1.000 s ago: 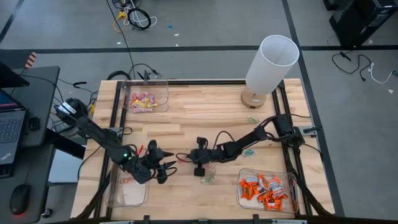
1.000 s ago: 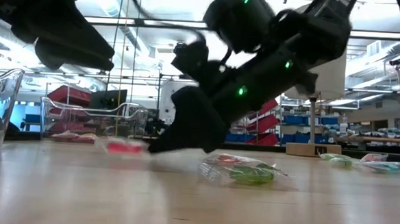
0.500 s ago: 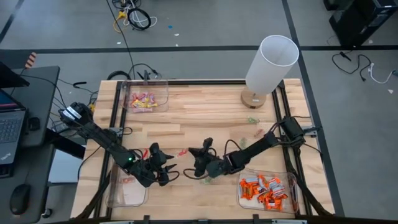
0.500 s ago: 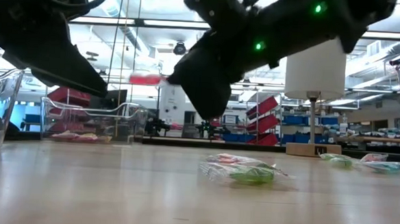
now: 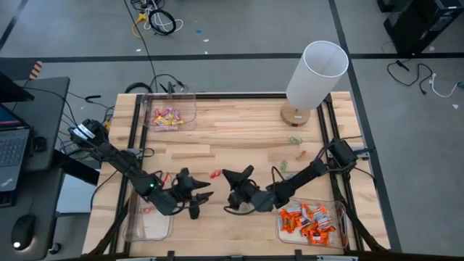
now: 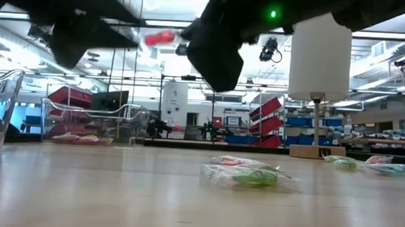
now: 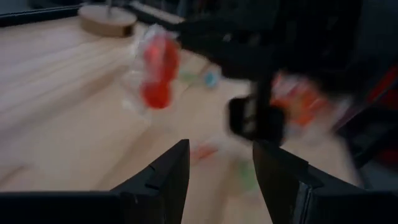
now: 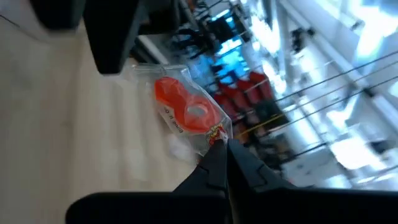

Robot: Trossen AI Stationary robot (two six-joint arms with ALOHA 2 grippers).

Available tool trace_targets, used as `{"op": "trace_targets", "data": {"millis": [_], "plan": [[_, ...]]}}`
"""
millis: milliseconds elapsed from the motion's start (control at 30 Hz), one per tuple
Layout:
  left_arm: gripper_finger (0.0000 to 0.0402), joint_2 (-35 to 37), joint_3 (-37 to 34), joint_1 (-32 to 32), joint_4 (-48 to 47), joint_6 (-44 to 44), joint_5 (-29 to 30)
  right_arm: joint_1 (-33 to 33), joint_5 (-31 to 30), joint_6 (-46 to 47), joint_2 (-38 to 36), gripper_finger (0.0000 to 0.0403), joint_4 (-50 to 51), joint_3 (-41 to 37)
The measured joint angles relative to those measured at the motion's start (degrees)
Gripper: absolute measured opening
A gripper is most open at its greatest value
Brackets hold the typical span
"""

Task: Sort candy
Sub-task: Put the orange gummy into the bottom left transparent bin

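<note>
Overhead cam looks straight down; low cam table-level — both share red candy (image 5: pixel 214 174).

No legible text anywhere — wrapper print on the red candy (image 8: pixel 186 107) too blurred.

Two slim black jointed robot arms: the left arm (image 5: pixel 119 163) enters at the frame's left, the right arm (image 5: pixel 312 172) at the right. Each shows a small green light and dark tapered fingers.
</note>
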State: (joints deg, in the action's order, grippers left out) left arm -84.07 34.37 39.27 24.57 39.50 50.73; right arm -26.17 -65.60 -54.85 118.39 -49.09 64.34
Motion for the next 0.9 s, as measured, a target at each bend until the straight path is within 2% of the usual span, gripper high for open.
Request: {"op": "trace_targets", "data": {"millis": [133,300,467,667,767,900], "plan": [[0.0179,0.0,0.0,-0.7,8.4,-1.2,-1.6,-0.4,-3.0,-18.0,0.0,0.0,-13.3,0.0],[0.0179,1.4,0.0,-1.0,9.6,-3.3,-1.9,-2.3,-5.8,-31.6,0.0,0.0,-23.3,0.0],[0.0179,4.0,0.0,-1.0,11.6,-7.6,-2.2,-4.7,-6.9,-33.4,0.0,0.0,-24.6,0.0],[0.0179,11.8,0.0,0.2,13.7,-20.1,-11.3,-6.7,-8.3,-37.2,-0.1,0.0,-31.6,0.0],[0.0179,16.5,-1.1,0.7,13.5,-24.1,-11.7,-7.1,-5.8,-37.9,-0.1,0.0,-35.2,0.0],[0.0179,19.5,-5.5,0.2,15.7,-23.7,-11.7,-7.0,0.6,-38.2,0.0,0.0,-36.1,0.0]]}}
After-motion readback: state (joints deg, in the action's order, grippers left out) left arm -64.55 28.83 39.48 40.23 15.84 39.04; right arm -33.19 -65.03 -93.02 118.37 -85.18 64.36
